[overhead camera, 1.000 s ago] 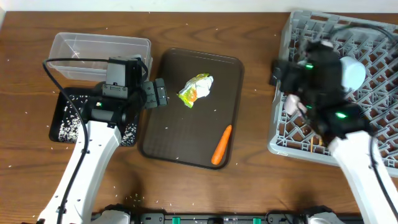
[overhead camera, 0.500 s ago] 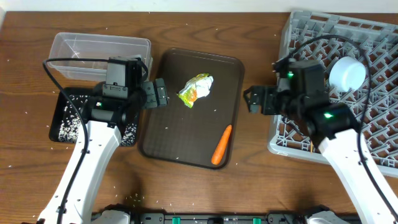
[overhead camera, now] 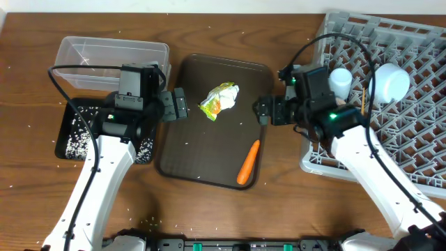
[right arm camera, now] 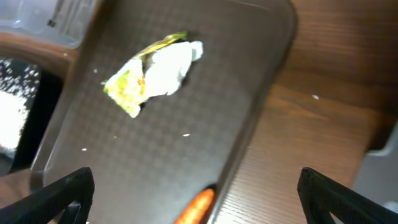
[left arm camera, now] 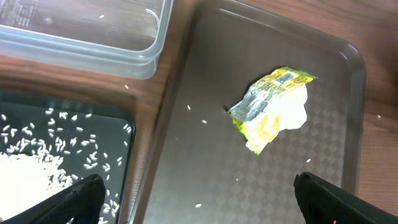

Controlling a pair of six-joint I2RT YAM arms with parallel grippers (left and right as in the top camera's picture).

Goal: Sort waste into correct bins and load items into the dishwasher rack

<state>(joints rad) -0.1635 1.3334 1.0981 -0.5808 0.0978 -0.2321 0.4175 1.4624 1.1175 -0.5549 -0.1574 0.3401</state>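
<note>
Overhead, wrapper (overhead camera: 219, 99) between left fingers (overhead camera: 181, 110) and right fingers (overhead camera: 260, 105), both spread wide, empty.

A dark brown tray (overhead camera: 202, 153) lies on the wooden table (overhead camera: 279, 209).

- clear tub (left arm camera: 81, 53): sticker (left arm camera: 18, 9) with small print, too blurred to read
- wrapper (left arm camera: 273, 109): printed patch, illegible
- no other text or numbers readable anywhere

A robotics lab bench staged as a kitchen clear-up: a white left robot arm (overhead camera: 104, 164) and a white right robot arm (overhead camera: 366, 157) trail black cables over a dark wooden tabletop (overhead camera: 286, 202), with a large grey plastic lattice dishwasher rack (overhead camera: 425, 118) right of a flat dark brown serving tray (overhead camera: 202, 150).
</note>
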